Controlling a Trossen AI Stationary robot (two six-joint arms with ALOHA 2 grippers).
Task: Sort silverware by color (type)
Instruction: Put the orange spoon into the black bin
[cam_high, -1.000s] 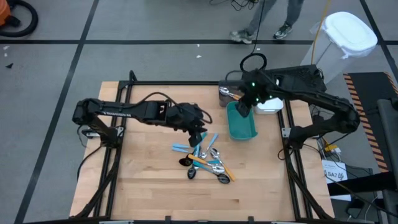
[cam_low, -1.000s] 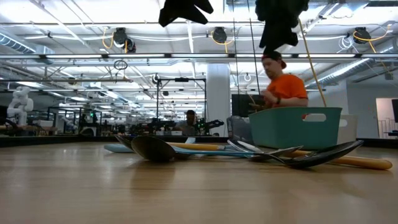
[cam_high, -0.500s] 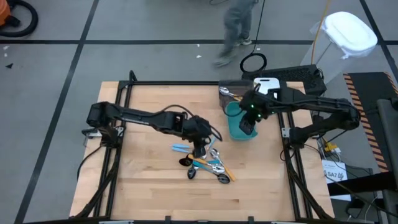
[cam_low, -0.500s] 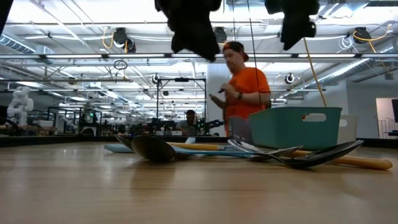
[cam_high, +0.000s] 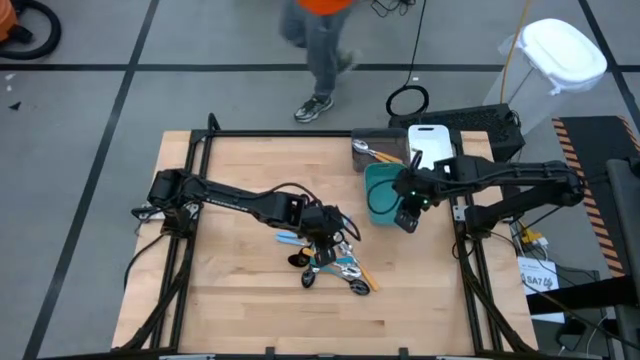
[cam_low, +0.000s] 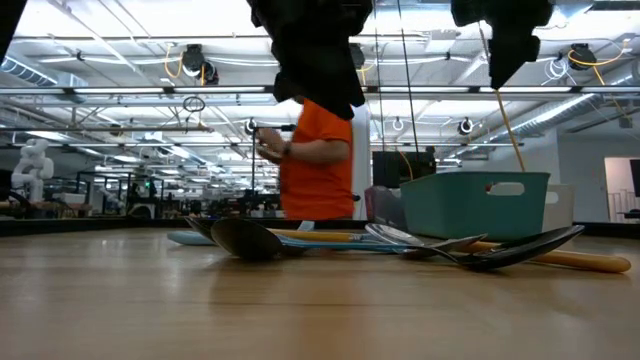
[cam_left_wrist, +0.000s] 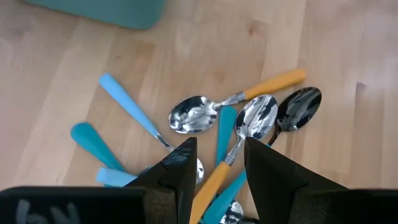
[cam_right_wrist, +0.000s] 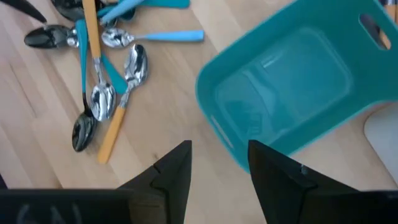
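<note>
A paper sign to the right of the table reads SA7 06; the only other marks are a pale scrawl on the dark body at the edge of the left wrist view, too cut off to make out.

The silverware (cam_high: 330, 262) lies in a loose heap near the middle of the table (cam_high: 230, 310), blue-handled, orange-handled and black spoons crossing one another, so counting them is hard. The left gripper (cam_high: 331, 243) hangs right over the middle of the heap, its fingers (cam_left_wrist: 177, 171) parted with nothing between them, an orange handle showing through the gap below.

The teal bin (cam_high: 385, 196) sits toward 2 o'clock from the heap. The right gripper (cam_high: 407, 215) hovers at the bin's 4 o'clock corner, fingers apart and empty. A gray bin (cam_high: 368, 151) behind holds at least two utensils, half hidden.

A person (cam_low: 315, 150) in orange walks beyond the table, partly hidden by the arm in the low view.
</note>
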